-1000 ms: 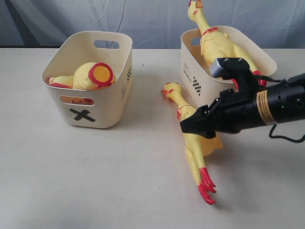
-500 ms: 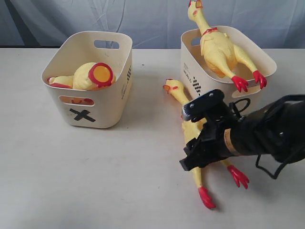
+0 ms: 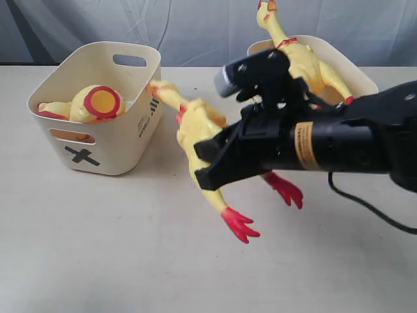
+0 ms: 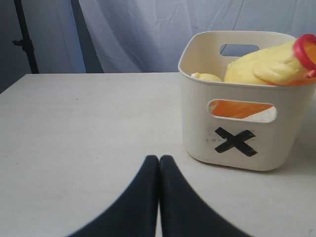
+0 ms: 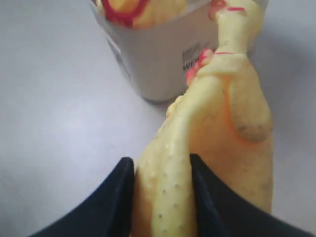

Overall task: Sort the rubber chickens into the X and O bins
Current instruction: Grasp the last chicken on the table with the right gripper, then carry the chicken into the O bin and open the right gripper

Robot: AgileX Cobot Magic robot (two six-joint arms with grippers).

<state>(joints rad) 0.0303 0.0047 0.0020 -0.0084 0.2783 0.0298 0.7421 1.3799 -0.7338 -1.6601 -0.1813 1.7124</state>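
Right fingers point(image 5: 112, 200), rubber chicken point(image 5: 222, 118) pinched between them — near X bin point(image 3: 111, 147)

On the pale bench point(image 3: 98, 261), the cream plastic tub marked X point(image 3: 133, 130) stands left, holding a headless yellow rubber chicken body point(image 3: 88, 104). A second cream plastic tub point(image 3: 357, 77) stands right, farther back, with a whole yellow rubber chicken point(image 3: 306, 62) in it. Between them, a long-necked yellow rubber chicken point(image 3: 195, 130) sits between the right gripper point(image 3: 207, 163) fingers point(image 5: 116, 197).
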